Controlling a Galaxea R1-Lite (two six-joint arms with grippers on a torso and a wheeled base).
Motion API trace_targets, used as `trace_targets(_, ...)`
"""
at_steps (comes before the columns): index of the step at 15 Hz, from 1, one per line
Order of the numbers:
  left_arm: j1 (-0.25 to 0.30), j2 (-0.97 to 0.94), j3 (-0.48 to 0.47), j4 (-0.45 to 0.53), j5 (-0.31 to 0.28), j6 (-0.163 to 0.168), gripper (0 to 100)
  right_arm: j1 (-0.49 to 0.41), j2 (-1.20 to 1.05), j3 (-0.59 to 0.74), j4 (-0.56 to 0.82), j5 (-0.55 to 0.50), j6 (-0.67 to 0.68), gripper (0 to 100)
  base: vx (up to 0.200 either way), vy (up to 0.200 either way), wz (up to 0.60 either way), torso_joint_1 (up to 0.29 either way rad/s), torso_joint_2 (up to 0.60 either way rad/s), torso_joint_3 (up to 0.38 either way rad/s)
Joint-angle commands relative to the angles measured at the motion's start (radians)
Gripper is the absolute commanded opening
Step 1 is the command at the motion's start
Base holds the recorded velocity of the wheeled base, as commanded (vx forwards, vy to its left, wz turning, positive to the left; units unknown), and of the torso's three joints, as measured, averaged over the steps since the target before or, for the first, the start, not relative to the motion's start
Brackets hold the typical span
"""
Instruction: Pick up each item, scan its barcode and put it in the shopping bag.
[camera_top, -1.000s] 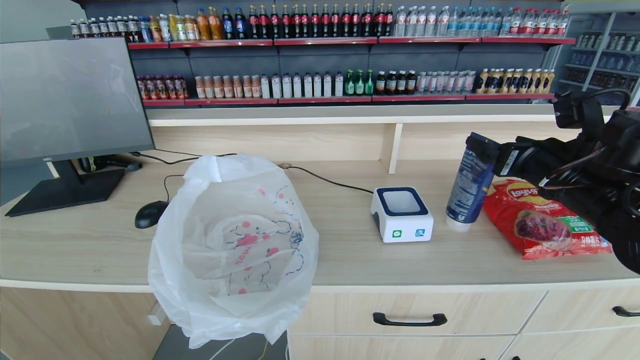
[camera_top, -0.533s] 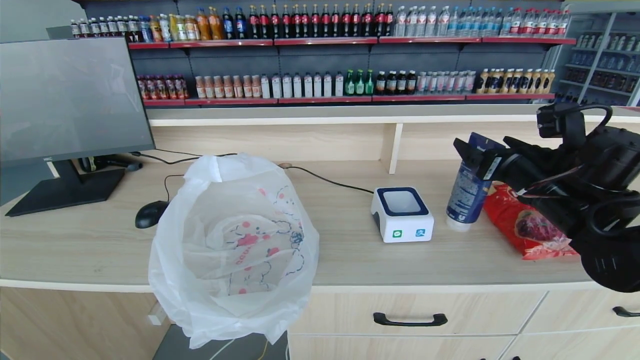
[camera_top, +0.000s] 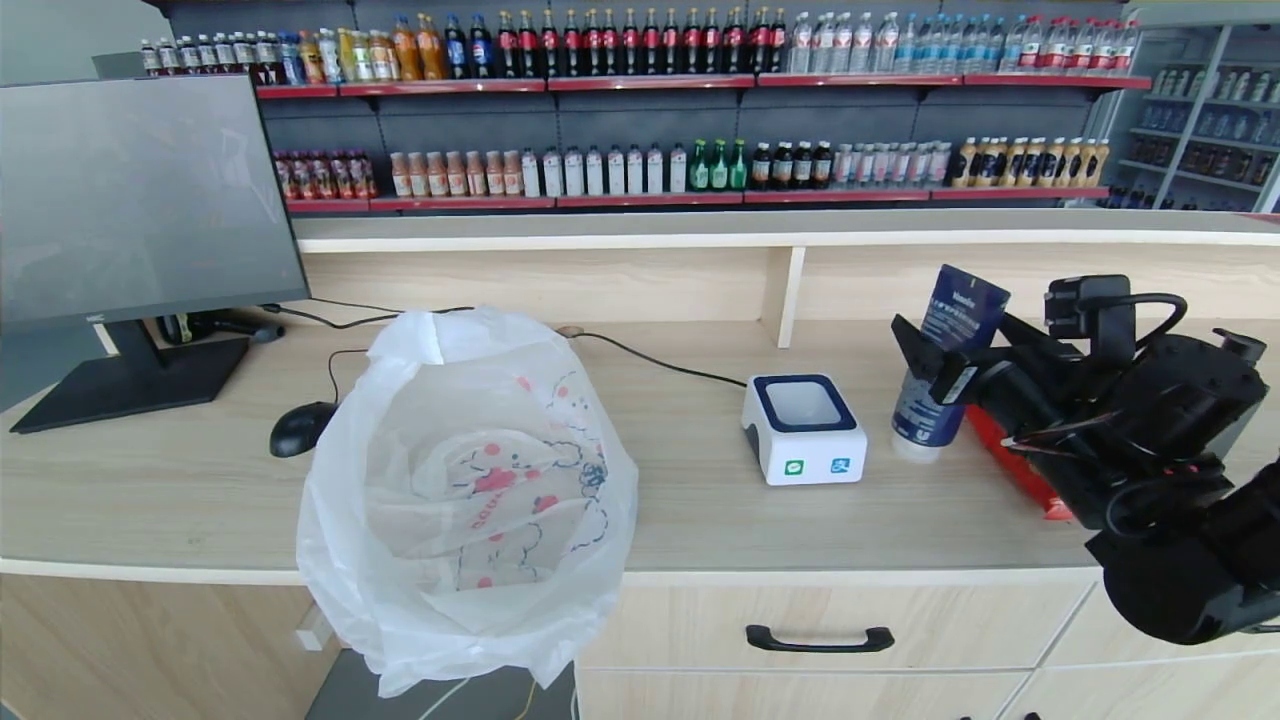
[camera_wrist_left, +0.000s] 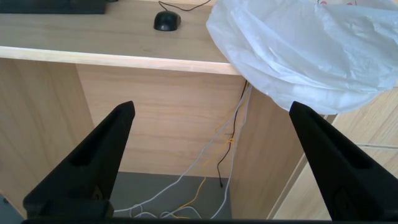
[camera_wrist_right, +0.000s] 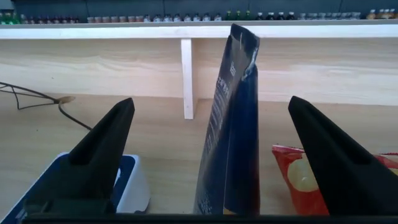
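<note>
A dark blue tube (camera_top: 950, 340) stands upright on its white cap on the wooden counter (camera_top: 700, 500), right of the white scanner (camera_top: 803, 428). My right gripper (camera_top: 927, 362) is open at the tube's mid-height. In the right wrist view the tube (camera_wrist_right: 233, 124) rises between the two open fingers (camera_wrist_right: 99, 155); I cannot tell whether they touch it. A red chips bag (camera_top: 1010, 450) lies right of the tube, mostly hidden by the right arm. The white shopping bag (camera_top: 470, 480) hangs open over the counter's front edge. My left gripper (camera_wrist_left: 211, 106) is open and empty in front of the counter, near the shopping bag (camera_wrist_left: 311, 43).
A monitor (camera_top: 140, 200) and a black mouse (camera_top: 300, 428) sit at the counter's left, with cables running behind the bag. A raised back ledge (camera_top: 700, 240) borders the counter. Drawers with black handles (camera_top: 820, 638) are below.
My right arm has come down and leftward from above the chips bag, so its open fingers now flank the tube and the arm covers most of the chips bag.
</note>
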Motion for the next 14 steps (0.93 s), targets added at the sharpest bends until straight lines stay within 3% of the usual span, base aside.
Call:
trace_targets(1, 0.0, 0.0, 0.0, 0.0, -0.001, 0.0, 100, -0.001, 0.053, 0.012, -0.005, -0.001, 0.003, 100, 0.0, 0.0, 0.0, 0.0, 0.0, 0.0)
trace_targets(14, 0.0, 0.0, 0.0, 0.0, -0.001, 0.0, 100, -0.006, 0.129, -0.008, -0.005, 0.012, 0.086, 100, 0.0, 0.0, 0.0, 0.0, 0.0, 0.0)
